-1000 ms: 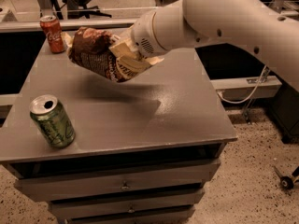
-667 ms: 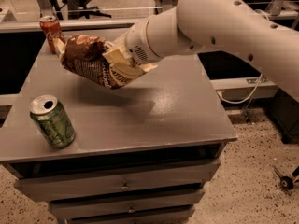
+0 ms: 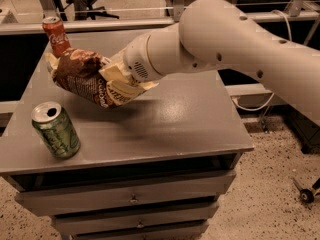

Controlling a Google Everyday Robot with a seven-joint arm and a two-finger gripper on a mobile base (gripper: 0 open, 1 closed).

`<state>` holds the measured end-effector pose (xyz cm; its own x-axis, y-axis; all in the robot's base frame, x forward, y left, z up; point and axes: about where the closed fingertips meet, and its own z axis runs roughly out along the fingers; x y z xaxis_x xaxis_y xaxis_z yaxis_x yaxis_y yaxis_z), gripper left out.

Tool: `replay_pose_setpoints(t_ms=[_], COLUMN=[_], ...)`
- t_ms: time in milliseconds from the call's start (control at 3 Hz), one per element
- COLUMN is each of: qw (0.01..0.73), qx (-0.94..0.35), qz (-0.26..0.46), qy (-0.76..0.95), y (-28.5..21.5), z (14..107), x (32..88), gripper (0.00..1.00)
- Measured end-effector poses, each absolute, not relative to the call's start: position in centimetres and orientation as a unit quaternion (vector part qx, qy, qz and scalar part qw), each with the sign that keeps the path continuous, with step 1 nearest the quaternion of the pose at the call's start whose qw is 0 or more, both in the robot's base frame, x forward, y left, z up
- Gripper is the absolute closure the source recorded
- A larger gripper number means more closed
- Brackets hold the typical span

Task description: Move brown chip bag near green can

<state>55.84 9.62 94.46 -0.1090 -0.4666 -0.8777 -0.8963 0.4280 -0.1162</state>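
Observation:
The brown chip bag [image 3: 82, 76] is crinkly dark brown with white lettering and a pale yellow end. My gripper [image 3: 116, 81] is shut on its right end and holds it just above the grey cabinet top [image 3: 170, 119], left of centre. The green can [image 3: 56, 130] stands upright near the front left corner, below and left of the bag, a short gap apart. My white arm reaches in from the upper right.
A red cola can [image 3: 55, 34] stands at the back left corner, just behind the bag. The cabinet has drawers [image 3: 132, 199] below its front edge. A chair base and a rail are behind; speckled floor and a cable lie to the right.
My gripper has carried the brown chip bag left and lower, closer to the green can. Both cans have stayed in place.

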Motion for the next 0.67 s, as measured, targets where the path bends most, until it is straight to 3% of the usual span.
replay_pose_setpoints(t_ms=[333,667], qw=[0.450,0.441], qx=[-0.477,-0.473], qz=[0.251,0.261], qy=[0.712,0.717], y=[10.24,10.41], z=[93.61,93.08], x=[54.90,54.16], gripper=[0.84,0.60])
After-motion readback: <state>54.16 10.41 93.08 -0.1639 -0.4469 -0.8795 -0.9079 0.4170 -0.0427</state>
